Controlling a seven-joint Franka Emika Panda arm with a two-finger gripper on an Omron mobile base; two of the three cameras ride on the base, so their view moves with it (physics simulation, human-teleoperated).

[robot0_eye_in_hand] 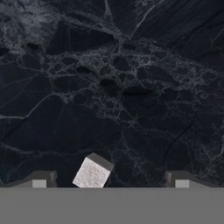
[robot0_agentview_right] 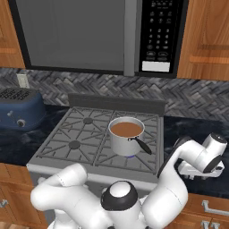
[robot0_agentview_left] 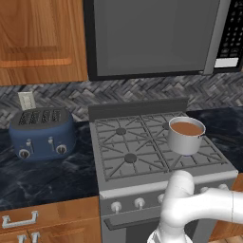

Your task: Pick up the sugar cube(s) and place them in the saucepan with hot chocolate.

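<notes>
A small white sugar cube (robot0_eye_in_hand: 92, 172) lies on the dark marble counter (robot0_eye_in_hand: 113, 87), tilted in the hand view and between the two fingertips, closer to the left one. My gripper (robot0_eye_in_hand: 110, 181) is open and low over the counter, with the cube not gripped. The saucepan with hot chocolate (robot0_agentview_left: 186, 136) (robot0_agentview_right: 126, 135) is a silver pot of brown liquid on the stove's front right burner, its dark handle pointing to the front right. In the right base view my hand (robot0_agentview_right: 200, 169) hangs over the counter right of the stove, away from the pot.
The gas stove (robot0_agentview_left: 124, 151) (robot0_agentview_right: 76, 134) has grey grates and front knobs. A blue toaster (robot0_agentview_left: 42, 134) (robot0_agentview_right: 17, 112) stands on the counter to its left. A microwave (robot0_agentview_right: 154, 38) hangs above, with wooden cabinets on both sides.
</notes>
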